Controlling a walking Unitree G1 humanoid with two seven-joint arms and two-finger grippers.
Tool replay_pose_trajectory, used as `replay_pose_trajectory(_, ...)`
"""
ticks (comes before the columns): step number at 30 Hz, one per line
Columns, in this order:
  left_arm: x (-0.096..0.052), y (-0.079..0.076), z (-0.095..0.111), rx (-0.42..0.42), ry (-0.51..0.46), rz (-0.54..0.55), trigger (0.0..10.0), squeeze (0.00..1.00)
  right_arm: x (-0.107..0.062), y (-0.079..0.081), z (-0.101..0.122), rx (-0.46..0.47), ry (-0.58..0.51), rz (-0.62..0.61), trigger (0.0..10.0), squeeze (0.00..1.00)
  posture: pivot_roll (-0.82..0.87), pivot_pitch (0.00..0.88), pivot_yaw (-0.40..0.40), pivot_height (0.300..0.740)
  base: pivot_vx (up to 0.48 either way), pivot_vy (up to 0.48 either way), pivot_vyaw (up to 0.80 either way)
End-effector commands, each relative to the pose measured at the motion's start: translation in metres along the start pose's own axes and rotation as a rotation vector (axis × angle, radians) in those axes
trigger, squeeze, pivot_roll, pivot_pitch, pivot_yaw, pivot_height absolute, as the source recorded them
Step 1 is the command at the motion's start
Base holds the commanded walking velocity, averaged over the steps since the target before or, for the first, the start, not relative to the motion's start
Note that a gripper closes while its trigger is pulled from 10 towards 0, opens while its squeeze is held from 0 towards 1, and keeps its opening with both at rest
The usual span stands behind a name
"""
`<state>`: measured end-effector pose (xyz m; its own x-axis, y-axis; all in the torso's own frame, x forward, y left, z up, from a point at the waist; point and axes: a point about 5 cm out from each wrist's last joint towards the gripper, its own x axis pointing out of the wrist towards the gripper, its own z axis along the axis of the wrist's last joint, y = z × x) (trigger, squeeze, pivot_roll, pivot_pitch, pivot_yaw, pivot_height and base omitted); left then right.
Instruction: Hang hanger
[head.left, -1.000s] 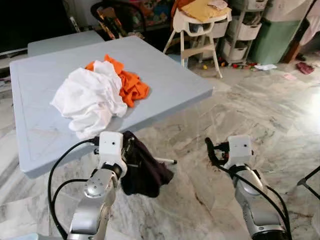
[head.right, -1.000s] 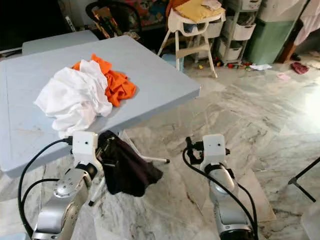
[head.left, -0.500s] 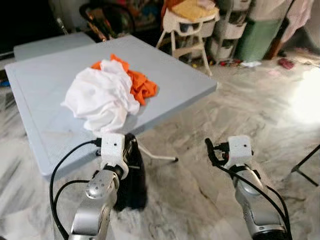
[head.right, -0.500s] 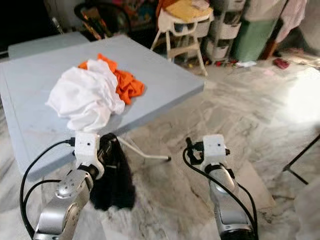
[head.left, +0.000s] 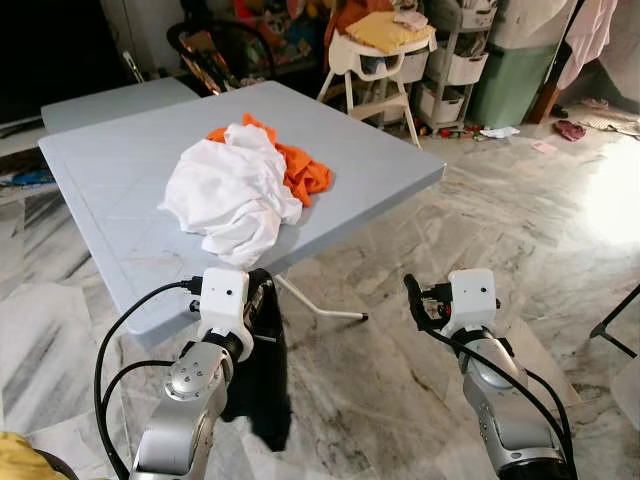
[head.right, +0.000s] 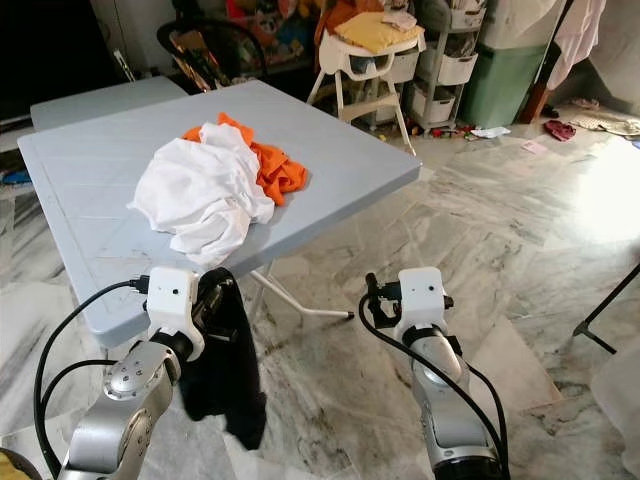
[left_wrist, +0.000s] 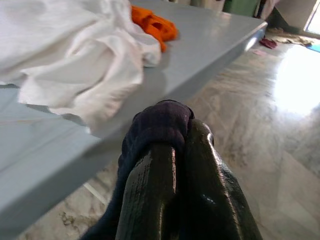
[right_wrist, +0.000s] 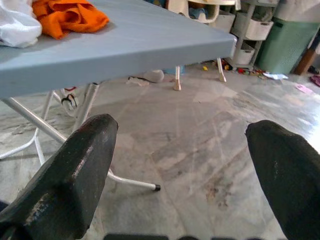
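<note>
— What's taking up the most room from where you're standing?

— The grey table (head.left: 120, 190), sitting on the marble floor (head.left: 520, 240) to the robot's left and stretching away from it. A white cloth (head.left: 232, 190) is lying bunched near its middle, and an orange cloth (head.left: 305, 172) is touching it on the far right side.

— And behind that?

— A white high chair (head.left: 385, 55) is standing at the far side with a yellow cushion on it. Drawers and a green bin (head.left: 510, 60) are standing farther right.

— What is the left gripper (left_wrist: 175, 150) doing?

— It's hanging just off the table's near edge, its fingers (left_wrist: 150, 200) clenched on a dark garment (head.left: 262, 375). The cloth is draping over the fingertips and dangling towards the floor below the arm.

— Is there a hanger in it?

— I can't tell; the fabric is hiding whatever is inside.

— And the right gripper (right_wrist: 182, 165)?

— It's hovering over bare floor to the right of the table, well apart from the garment. Its fingers (right_wrist: 75, 170) are spread wide, grasping nothing, and the table's metal legs (right_wrist: 55, 130) are showing between them.
</note>
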<state>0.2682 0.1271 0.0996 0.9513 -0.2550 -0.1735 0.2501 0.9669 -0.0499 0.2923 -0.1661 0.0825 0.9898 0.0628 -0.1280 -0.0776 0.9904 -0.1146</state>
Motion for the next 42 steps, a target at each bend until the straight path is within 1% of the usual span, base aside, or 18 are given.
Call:
replay_pose_trajectory(1,0.001,-0.001,0.012,0.003,-0.052,-0.015,10.0,0.0,0.001,-0.001,-0.002,0.001,0.011,-0.011,10.0,0.0,0.0,0.0,0.029,0.74,0.0,0.0,-0.8)
replay_pose_trajectory(14,0.0,0.0,0.011,0.012,-0.047,-0.025,10.0,0.0,0.0,-0.001,-0.004,0.003,0.015,-0.017,10.0,0.0,0.0,0.0,0.035,0.74,0.0,0.0,-0.8)
replay_pose_trajectory(21,0.002,0.0,0.011,0.026,-0.048,-0.024,10.0,0.0,0.002,-0.002,-0.002,0.0,0.01,-0.016,10.0,0.0,0.0,0.0,0.03,0.74,0.0,0.0,-0.58)
replay_pose_trajectory(25,0.001,0.0,0.01,0.024,-0.045,-0.025,10.0,0.0,0.002,-0.002,-0.002,0.001,0.008,-0.017,10.0,0.0,0.0,0.0,0.029,0.74,0.0,-0.339,-0.46)
replay_pose_trajectory(31,-0.002,0.005,0.007,0.048,-0.052,0.005,10.0,0.0,-0.004,-0.004,0.006,0.045,-0.053,-0.03,10.0,0.0,0.0,0.0,0.031,0.74,0.0,-0.295,0.0)
replay_pose_trajectory(35,-0.004,0.008,0.005,0.059,-0.048,0.025,10.0,0.0,-0.006,-0.005,0.007,0.047,-0.059,-0.038,10.0,0.0,0.0,0.0,0.031,0.74,0.0,-0.413,0.0)
replay_pose_trajectory(37,-0.006,0.01,0.002,0.049,-0.044,0.037,10.0,0.0,-0.008,-0.006,0.007,0.053,-0.062,-0.042,10.0,0.0,0.0,0.0,0.029,0.74,0.0,-0.426,0.0)
replay_pose_trajectory(42,-0.011,0.011,-0.003,0.057,-0.033,0.038,10.0,0.0,-0.015,-0.006,0.004,0.063,-0.051,-0.052,10.0,0.0,-0.01,0.0,0.03,0.74,0.0,-0.326,0.0)
